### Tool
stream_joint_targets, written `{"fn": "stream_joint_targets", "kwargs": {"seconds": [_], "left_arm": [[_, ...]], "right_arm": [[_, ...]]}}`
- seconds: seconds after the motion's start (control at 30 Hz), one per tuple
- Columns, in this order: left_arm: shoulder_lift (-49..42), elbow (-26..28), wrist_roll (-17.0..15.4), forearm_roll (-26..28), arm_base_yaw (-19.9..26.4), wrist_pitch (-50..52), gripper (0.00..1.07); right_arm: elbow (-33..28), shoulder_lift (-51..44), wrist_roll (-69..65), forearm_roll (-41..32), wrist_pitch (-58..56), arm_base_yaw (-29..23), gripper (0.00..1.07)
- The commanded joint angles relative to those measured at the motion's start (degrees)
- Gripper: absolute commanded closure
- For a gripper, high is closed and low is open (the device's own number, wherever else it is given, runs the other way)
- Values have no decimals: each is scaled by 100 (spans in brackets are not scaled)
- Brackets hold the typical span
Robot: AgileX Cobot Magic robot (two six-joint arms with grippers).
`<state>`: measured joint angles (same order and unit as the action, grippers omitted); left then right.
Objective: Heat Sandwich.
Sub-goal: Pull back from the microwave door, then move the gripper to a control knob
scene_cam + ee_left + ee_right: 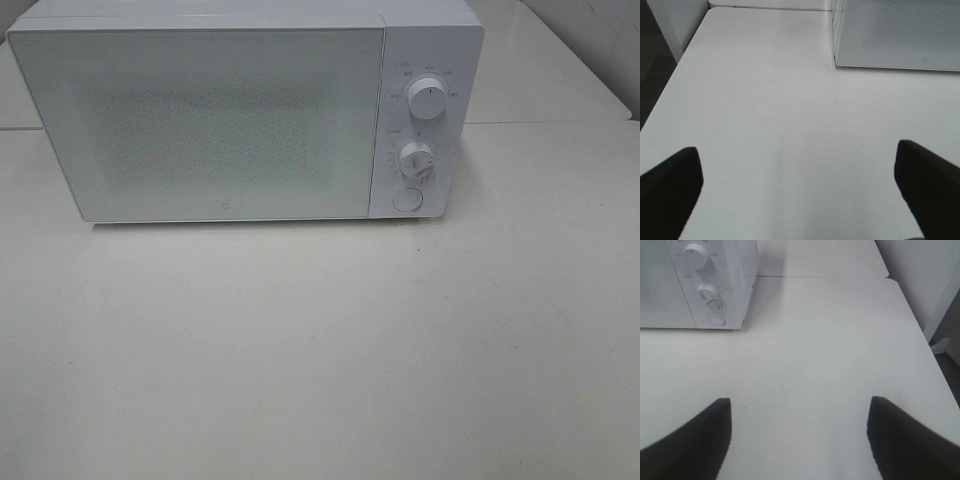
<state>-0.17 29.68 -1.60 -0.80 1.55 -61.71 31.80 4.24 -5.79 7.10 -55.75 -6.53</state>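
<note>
You've got the microwave (pixel 230 120) at the back of the table (pixel 320 350), door (pixel 200 120) shut. Sandwich isn't in any view. Nothing lies in front of the microwave, and the door's dotted screen is too cloudy to see thru, so can't tell whether it's inside or off-camera.

Left pincer (pixel 796 160) hangs over bare table, in front of and just outside the microwave's door-side corner. Jaws are spread wide w/ nothing btwn them. Right pincer (pixel 800 407) hangs in front of the microwave's control side, jaws also apart and empty. Its cam looks toward the upper knob (pixel 695 255), lower knob (pixel 707 292) and round button (pixel 715 317).

Neither arm shows in the high view. Prob both sit back so the space in front of the microwave is free for the door to swing.

The button under the knobs looks like the door release, and the right pincer is nearer to it. If the sandwich isn't inside yet, open the door first. If it is, you'd go for the lower knob, prob the timer. Check inside before you commit.
</note>
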Motion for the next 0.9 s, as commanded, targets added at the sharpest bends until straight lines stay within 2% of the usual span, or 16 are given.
{"fn": "stream_joint_targets", "kwargs": {"seconds": [0.03, 0.9], "left_arm": [[-155, -6, 0, 40, 17, 57, 7], [-155, -6, 0, 40, 17, 57, 7]], "right_arm": [[52, 395, 0, 0, 355, 46, 34], [52, 2739, 0, -23, 2464, 46, 34]]}}
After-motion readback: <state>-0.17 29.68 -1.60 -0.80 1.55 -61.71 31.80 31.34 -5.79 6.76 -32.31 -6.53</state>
